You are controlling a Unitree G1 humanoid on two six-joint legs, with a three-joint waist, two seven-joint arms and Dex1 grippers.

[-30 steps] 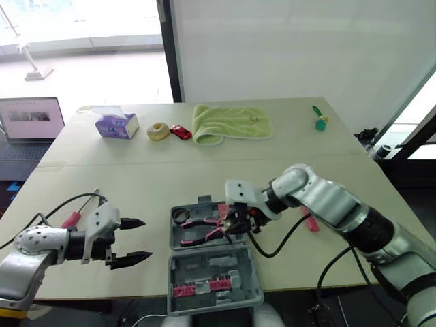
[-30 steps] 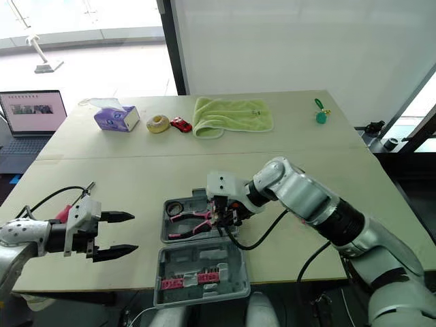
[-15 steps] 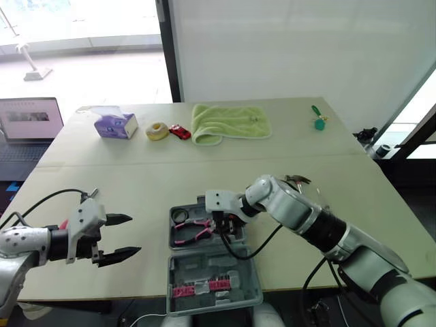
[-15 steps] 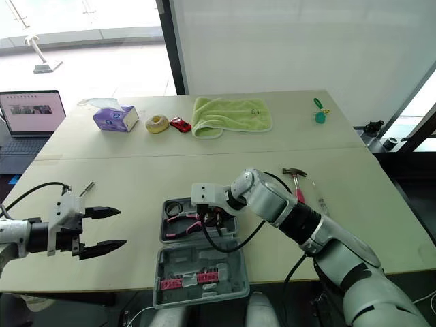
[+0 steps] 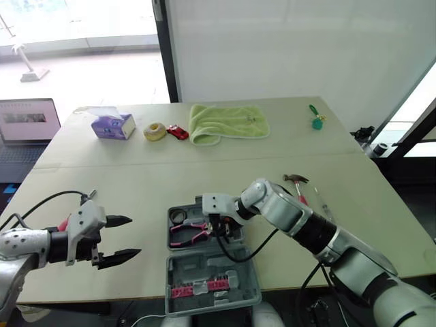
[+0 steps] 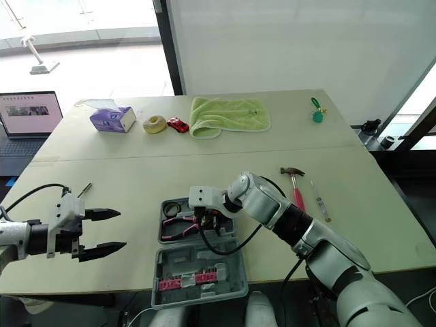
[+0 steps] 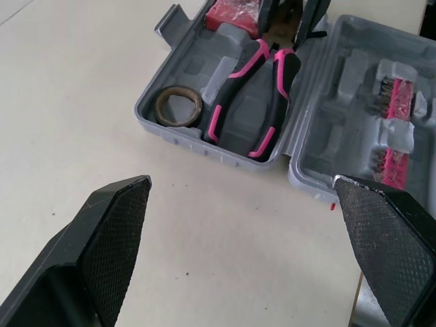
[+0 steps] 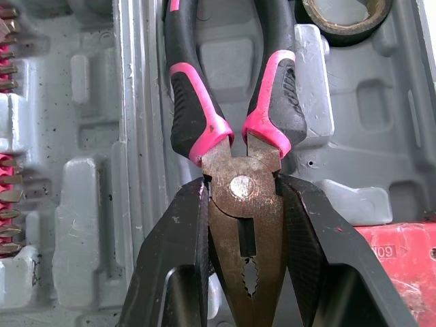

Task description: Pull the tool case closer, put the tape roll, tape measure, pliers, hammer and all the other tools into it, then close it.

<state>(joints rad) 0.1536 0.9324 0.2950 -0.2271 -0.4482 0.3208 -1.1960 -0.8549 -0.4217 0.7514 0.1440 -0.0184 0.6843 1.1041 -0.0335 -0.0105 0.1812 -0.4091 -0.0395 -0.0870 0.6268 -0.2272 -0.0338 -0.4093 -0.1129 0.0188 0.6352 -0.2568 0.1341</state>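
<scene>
**Right claw on pliers, pliers down in the case**

- Tool case (image 5: 211, 262) lay open at the near edge of the counter (image 5: 204, 170), in front of the robot. Both grey halves were flat, the moulded tray half farther out and the other half nearest the edge.
- Right claw (image 8: 242, 187) was clamped on the metal head of the pliers (image 8: 276, 95), one black finger on each side and both touching it.
- The pliers lay in the tray half with the pink-and-black handles pointing away from the claw. They looked seated in the recess; whether they were fully down could not be told.
- Tape roll (image 7: 162, 109) sat in its own pocket of the same half, just beside the pliers handles and apart from them.
- A red item (image 8: 385, 259) with a printed label sat in the tray beside the pliers head. What it was could not be told.
- Pink bit strips (image 7: 395, 88) were in the near half.
- Left claw (image 5: 126, 236) hung over bare counter to the left of the case, well apart from it. Its fingers were spread wide and held nothing.
- Hammer (image 6: 296, 194), with a pink handle, lay on the counter to the right of the case. A slim tool (image 6: 319, 201) lay just beside it, farther right. Both were outside the case.
- Along the far side of the counter were a tissue box (image 5: 109, 126), a yellowish ring (image 5: 155, 131), a small red toy car (image 5: 179, 132), a green towel (image 5: 228, 122) and a small green object (image 5: 315, 122).
</scene>
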